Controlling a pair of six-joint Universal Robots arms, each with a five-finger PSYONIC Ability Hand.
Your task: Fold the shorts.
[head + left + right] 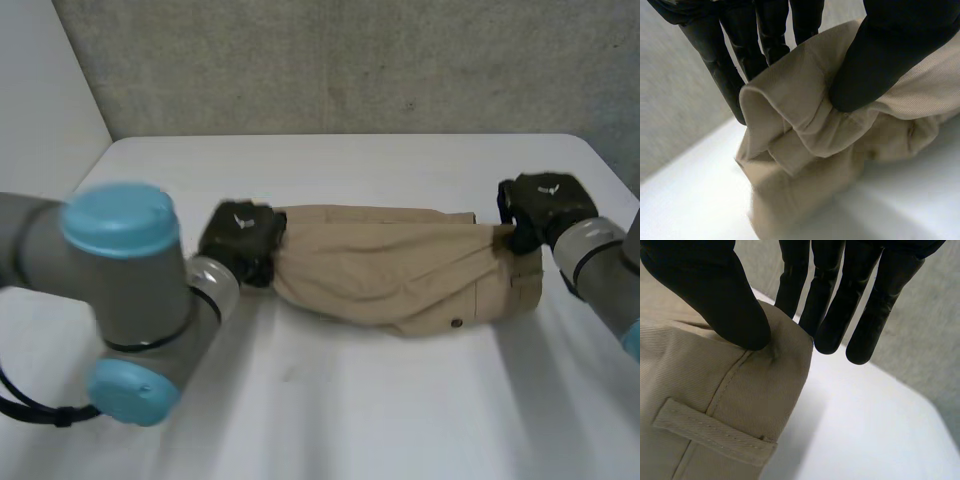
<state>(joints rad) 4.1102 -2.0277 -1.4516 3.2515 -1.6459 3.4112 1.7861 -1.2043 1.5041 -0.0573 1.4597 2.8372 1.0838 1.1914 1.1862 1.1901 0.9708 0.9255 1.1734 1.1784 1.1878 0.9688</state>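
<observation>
Tan shorts (385, 265) are held up above the middle of the white table (350, 420), pulled out long from side to side. The long way of the cloth runs straight from one hand to the other, so each hand has one end.

The left hand (240, 238) is at the left end. Its thumb (885, 55) presses down on a bunched-up, hemmed edge and its fingers (725, 70) sit behind the cloth, so it is pinching that end.

The right hand (545, 205) is at the right end, where the waist is; I can see a belt loop (710, 432) just below it. Its thumb (715, 290) pushes on the top corner and its fingers (835, 305) are close together on the other side, so it is pinching too.

The shorts look a bit crumpled in the middle and they sag between the two hands.

I think the next move is to keep the shorts held up and stretched between both hands. Both hands are just as near to the cloth, so each can keep hold of its end. The two ends are well apart
</observation>
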